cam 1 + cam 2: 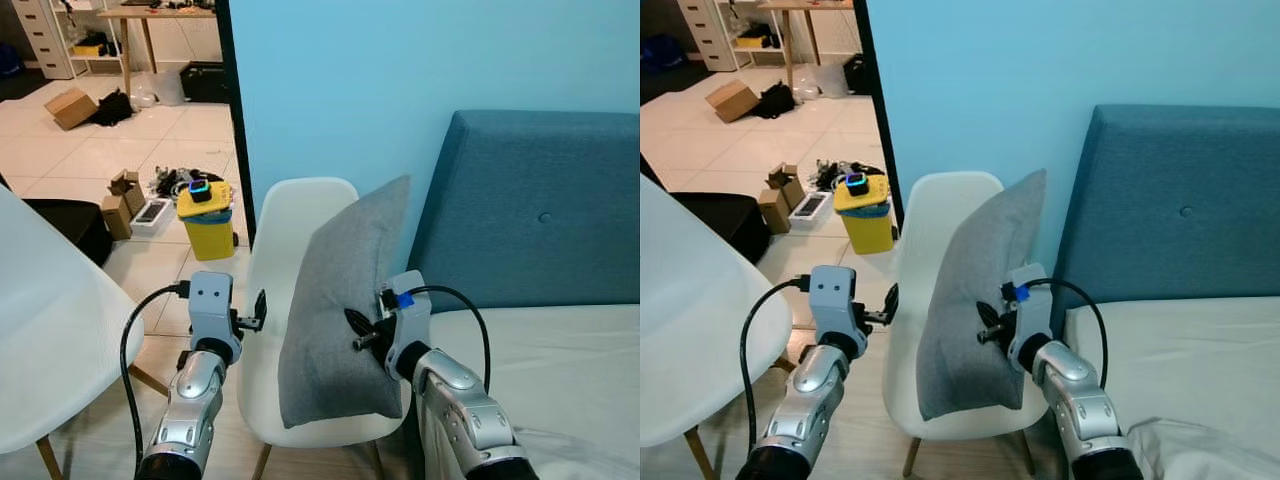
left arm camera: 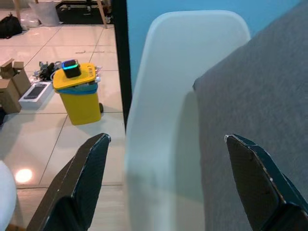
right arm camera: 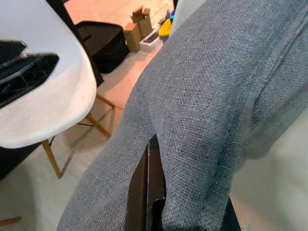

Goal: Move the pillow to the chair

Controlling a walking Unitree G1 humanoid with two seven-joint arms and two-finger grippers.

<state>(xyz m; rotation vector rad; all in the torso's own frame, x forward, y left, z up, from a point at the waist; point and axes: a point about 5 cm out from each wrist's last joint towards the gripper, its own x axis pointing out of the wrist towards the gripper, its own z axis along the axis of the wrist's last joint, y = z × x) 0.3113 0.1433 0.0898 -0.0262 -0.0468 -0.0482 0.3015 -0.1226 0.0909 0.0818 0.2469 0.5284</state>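
Observation:
The grey pillow (image 1: 340,300) stands upright on the seat of a white chair (image 1: 292,215) and leans on its backrest. My right gripper (image 1: 362,335) is at the pillow's lower right side, shut on a fold of its fabric. In the right wrist view the pillow (image 3: 207,96) bulges between the black fingers (image 3: 149,192). My left gripper (image 1: 258,312) hovers open just off the chair's left edge, holding nothing. In the left wrist view its fingers (image 2: 89,173) frame the chair back (image 2: 168,96) and the pillow's edge (image 2: 260,96).
A second white chair (image 1: 50,330) stands close on the left. A yellow bin (image 1: 207,220), cardboard boxes (image 1: 120,200) and a black bag (image 1: 70,225) lie on the tiled floor behind. A blue headboard (image 1: 540,210) and the bed's mattress (image 1: 560,360) are to the right.

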